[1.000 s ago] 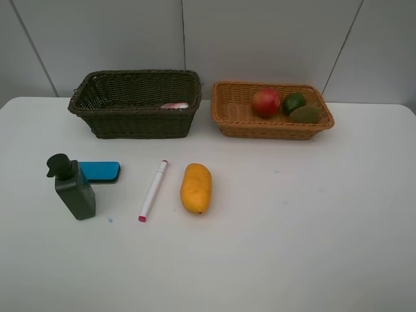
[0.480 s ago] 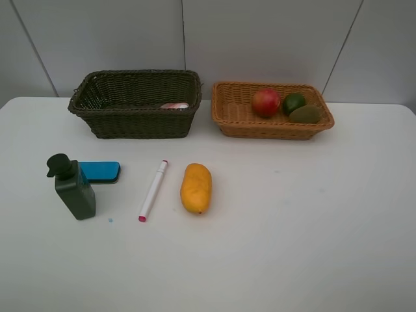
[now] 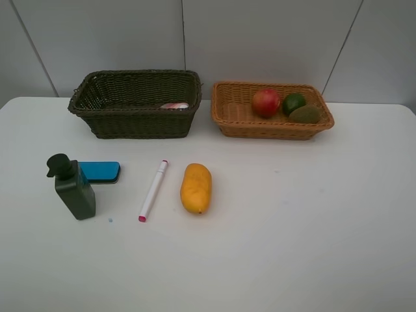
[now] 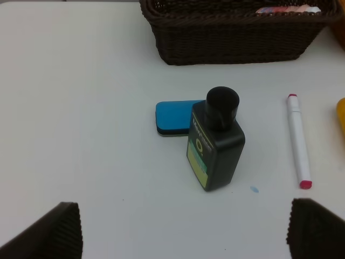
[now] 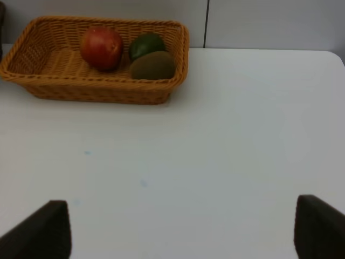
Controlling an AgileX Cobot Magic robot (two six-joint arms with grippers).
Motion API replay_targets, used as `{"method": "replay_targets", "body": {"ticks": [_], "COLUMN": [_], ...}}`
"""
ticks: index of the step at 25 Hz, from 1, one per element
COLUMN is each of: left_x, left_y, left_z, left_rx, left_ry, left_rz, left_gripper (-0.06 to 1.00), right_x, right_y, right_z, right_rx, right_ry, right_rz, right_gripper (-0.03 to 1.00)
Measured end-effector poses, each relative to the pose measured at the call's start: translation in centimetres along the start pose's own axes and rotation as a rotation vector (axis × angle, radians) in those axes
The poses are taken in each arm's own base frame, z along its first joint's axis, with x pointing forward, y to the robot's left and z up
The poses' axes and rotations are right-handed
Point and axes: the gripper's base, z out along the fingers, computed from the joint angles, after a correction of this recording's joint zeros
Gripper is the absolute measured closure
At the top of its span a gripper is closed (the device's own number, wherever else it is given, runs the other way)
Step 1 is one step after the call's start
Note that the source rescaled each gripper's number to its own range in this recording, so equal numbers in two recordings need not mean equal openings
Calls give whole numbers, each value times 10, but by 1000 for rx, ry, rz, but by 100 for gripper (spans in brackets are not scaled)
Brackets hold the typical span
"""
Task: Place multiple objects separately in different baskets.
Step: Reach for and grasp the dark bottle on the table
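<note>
On the white table stand a dark green pump bottle point(image 3: 73, 188) point(image 4: 215, 145), with a blue eraser point(image 3: 99, 171) behind it, a pink-tipped marker point(image 3: 153, 190) and a mango point(image 3: 195, 188) to its right. The dark basket point(image 3: 130, 123) holds a pink small bottle point(image 3: 174, 105). The tan basket point(image 3: 273, 130) point(image 5: 97, 91) holds a red fruit point(image 3: 266, 103), a lime point(image 3: 294, 102) and a kiwi point(image 3: 304, 114). My left gripper point(image 4: 183, 232) is open and empty, short of the pump bottle. My right gripper point(image 5: 183, 229) is open and empty, well short of the tan basket. Neither shows in the exterior view.
The two baskets sit side by side at the back of the table near a grey panelled wall point(image 3: 260, 39). A small blue speck point(image 3: 110, 220) lies by the pump bottle.
</note>
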Motion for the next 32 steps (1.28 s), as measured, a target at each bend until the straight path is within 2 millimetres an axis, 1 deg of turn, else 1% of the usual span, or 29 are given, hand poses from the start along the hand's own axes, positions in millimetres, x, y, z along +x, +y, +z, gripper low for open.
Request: {"method": "replay_targets", "body": {"ticks": [32], "left_x": [0], "left_y": [0], "left_z": [0], "left_rx": [0], "left_ry": [0], "left_rz": [0], "left_gripper": [-5], "right_x": [0], "right_y": [0], "right_z": [0], "right_rx": [0], "right_ry": [1], "right_rz": [0], "right_gripper": [-3]}}
